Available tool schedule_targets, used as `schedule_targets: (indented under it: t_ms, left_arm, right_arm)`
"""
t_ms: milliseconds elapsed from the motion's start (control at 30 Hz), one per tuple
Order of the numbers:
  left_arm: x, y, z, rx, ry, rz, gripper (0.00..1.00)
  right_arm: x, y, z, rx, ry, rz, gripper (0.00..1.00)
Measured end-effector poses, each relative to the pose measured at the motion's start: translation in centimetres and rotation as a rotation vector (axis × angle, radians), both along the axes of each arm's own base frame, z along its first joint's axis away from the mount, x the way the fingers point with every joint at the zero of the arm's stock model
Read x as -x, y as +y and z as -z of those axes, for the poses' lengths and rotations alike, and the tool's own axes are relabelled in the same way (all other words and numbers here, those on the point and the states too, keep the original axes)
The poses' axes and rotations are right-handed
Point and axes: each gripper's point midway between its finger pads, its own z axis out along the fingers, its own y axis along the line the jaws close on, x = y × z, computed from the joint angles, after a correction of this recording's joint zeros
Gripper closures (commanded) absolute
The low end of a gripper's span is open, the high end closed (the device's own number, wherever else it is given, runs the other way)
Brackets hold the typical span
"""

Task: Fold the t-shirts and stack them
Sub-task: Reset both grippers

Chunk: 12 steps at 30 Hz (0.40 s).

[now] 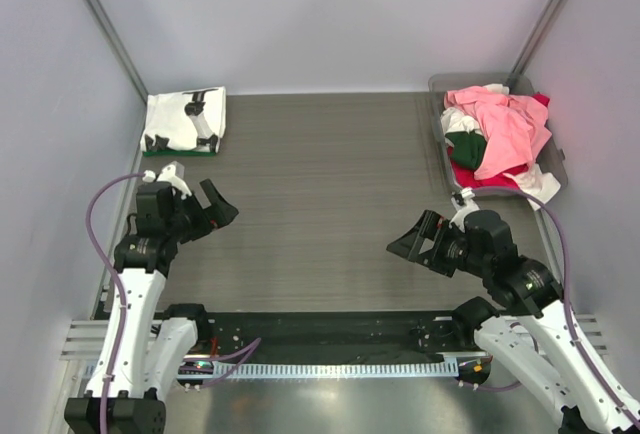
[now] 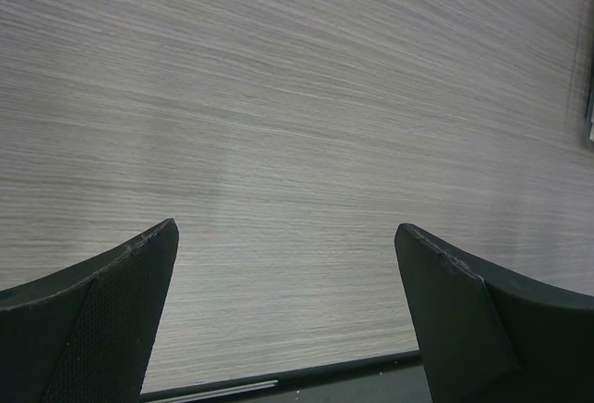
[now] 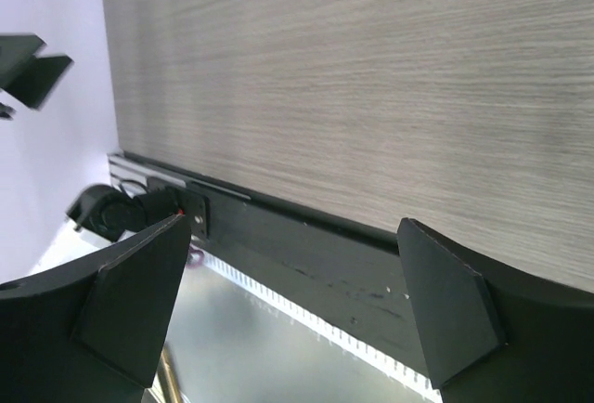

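The left gripper (image 2: 286,229) is hovering over the table (image 1: 320,174) with its 2 fingers spread wide, gripping nothing. The right gripper (image 3: 292,222) is gaping just as wide, also touching nothing. 1 folded white t-shirt (image 1: 185,119) is lying on a green one at the far left corner, and the other t-shirts (image 1: 500,134) are sitting heaped in the grey tray (image 1: 553,166).

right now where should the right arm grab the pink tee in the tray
Probably pinch a raised fold near the middle of the pink tee, coming straight down: it lies crumpled on top, and the walls of the grey tray block side approaches.
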Motion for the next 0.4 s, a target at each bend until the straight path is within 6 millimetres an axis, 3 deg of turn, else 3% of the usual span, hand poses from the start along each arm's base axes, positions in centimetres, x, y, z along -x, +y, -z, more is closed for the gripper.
schedule_targets:
  t_ms: [400]
  left_arm:
    - [0.1,0.0,0.4,-0.027,0.018,-0.014,0.0]
  right_arm:
    - [-1.9,0.9,0.3,-0.099,-0.003,0.089,0.0]
